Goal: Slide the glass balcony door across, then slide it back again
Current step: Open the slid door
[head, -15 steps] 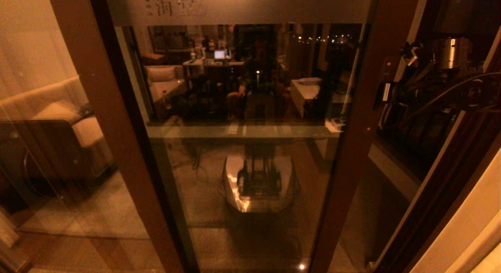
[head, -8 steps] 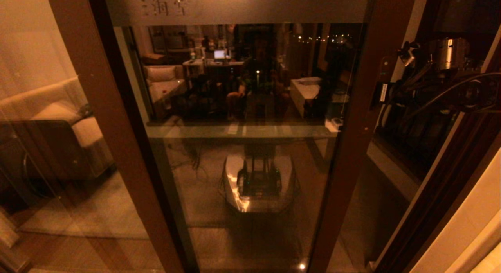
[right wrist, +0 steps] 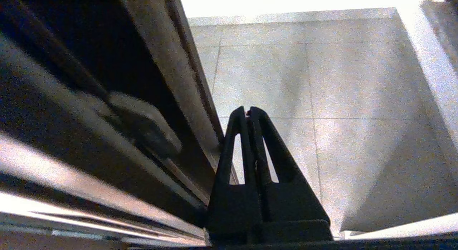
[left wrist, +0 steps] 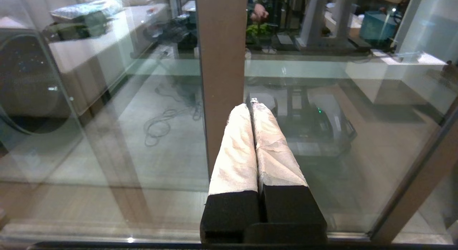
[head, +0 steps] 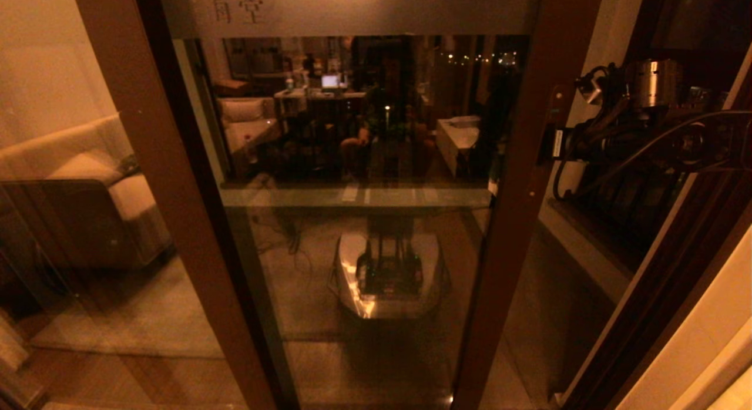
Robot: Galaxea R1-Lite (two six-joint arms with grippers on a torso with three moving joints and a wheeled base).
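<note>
In the head view the glass balcony door (head: 358, 181) fills the middle of the scene, its brown right-hand stile (head: 517, 181) running down from the frosted top band (head: 352, 10). To the right of that stile a gap opens onto the balcony floor. The right arm reaches in from the right, and the right gripper (head: 555, 145) sits against the stile's outer edge near the dark handle slot; this view does not show how its fingers stand. Judged from this, the door is partly slid across. To do the step well, the arm should press flat on the stile edge, push along the track's line and hold one height, so the contact does not slip off or twist the panel. Two dark characters are printed on the frosted band at its left end; they cannot be read with confidence. A small white label on the gripper is too small to read.

In the left wrist view the left gripper (left wrist: 252, 108) hangs before the glass near a brown upright, its cloth-wrapped fingers (left wrist: 232, 149) pressed together on nothing, seemingly idle.

In the right wrist view the right gripper's black fingers (right wrist: 236, 142) are together and empty, lying just beside the door's edge profile, with pale floor tiles (right wrist: 322, 81) beyond. No writing shows here.
</note>
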